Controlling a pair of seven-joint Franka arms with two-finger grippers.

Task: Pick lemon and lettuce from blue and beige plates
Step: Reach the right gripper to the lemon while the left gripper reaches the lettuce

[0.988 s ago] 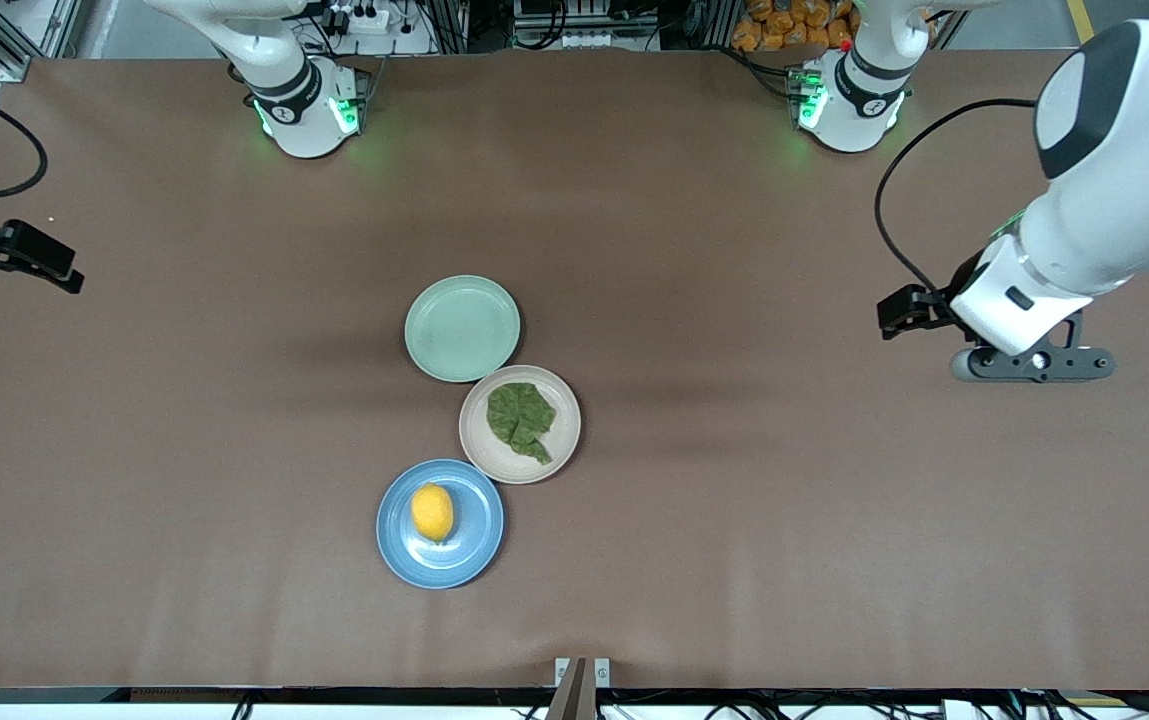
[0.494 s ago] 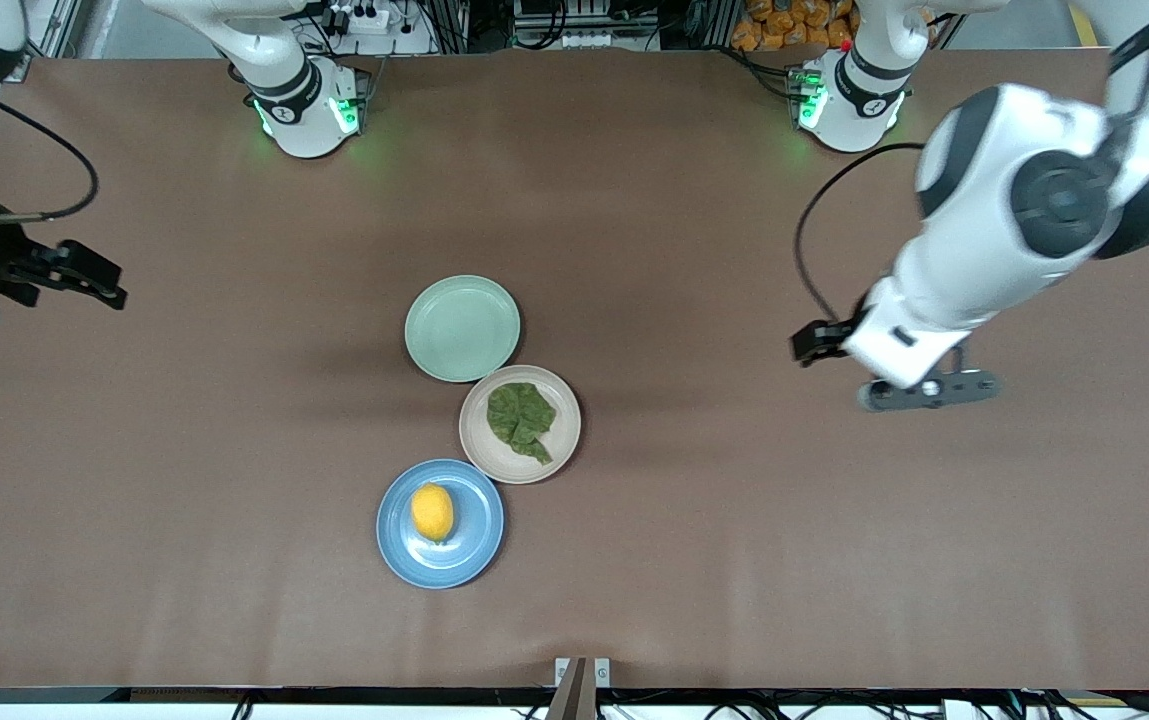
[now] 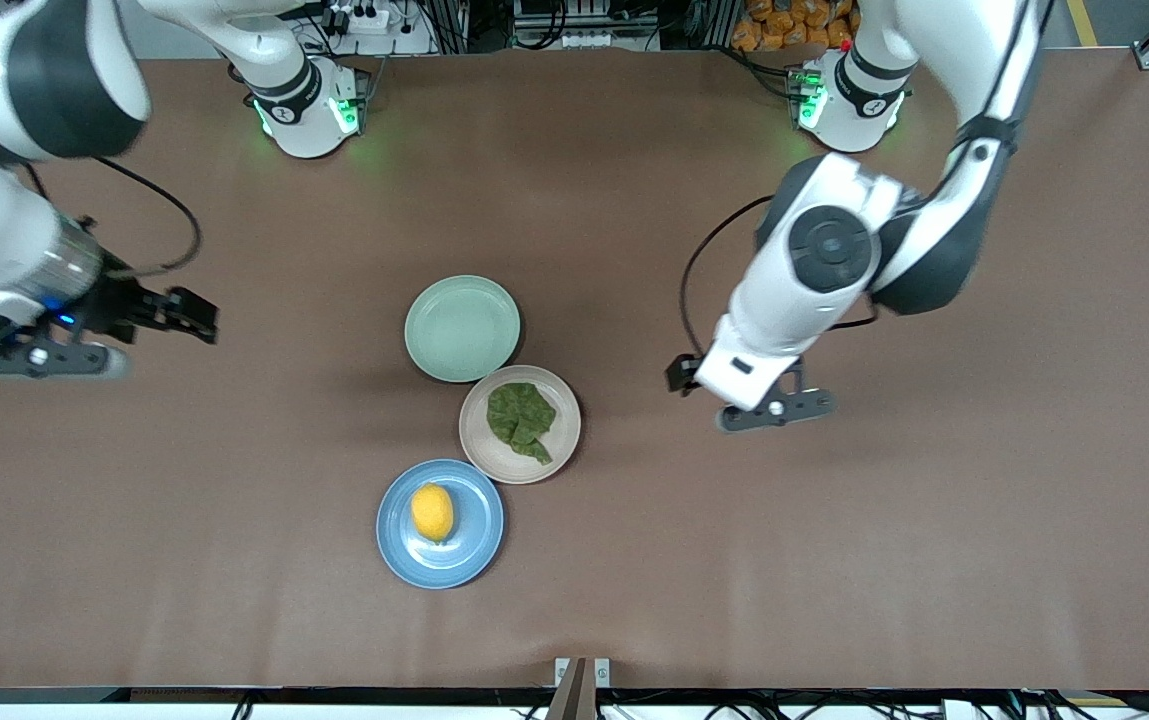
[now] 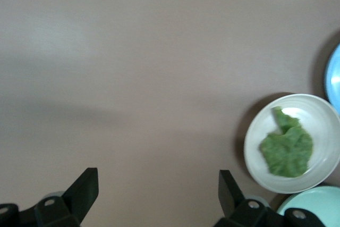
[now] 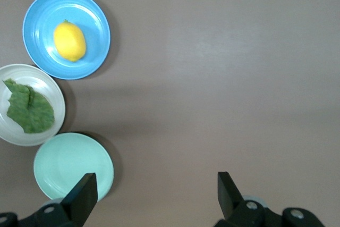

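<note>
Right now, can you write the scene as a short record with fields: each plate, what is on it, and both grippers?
blue plate: nearest the front camera, holds the lemon
beige plate: middle of the row, holds the lettuce
mint plate: farthest of the three, nothing on it
left gripper: open, over bare table toward the left arm's end, beside the beige plate
right gripper: open, over bare table toward the right arm's end
held: nothing
</note>
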